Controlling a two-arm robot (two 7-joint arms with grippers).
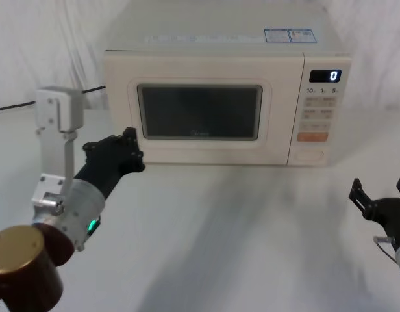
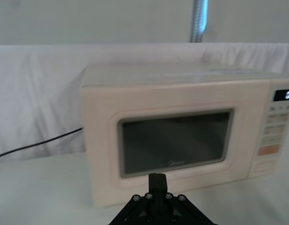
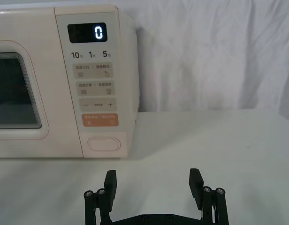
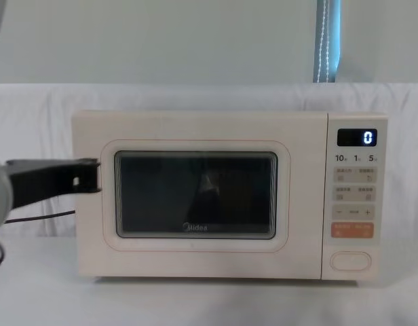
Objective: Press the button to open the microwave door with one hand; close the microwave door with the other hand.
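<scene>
Left black-fingered gripper (image 1: 130,144), clenched, hovers at the lower left corner of the large cream "Midea" microwave door (image 1: 199,119), which sits flush. Right gripper (image 1: 379,192), spread wide, waits low before the unmarked cream pill-shaped button (image 3: 104,143); display (image 3: 87,33) reads "0".
</scene>
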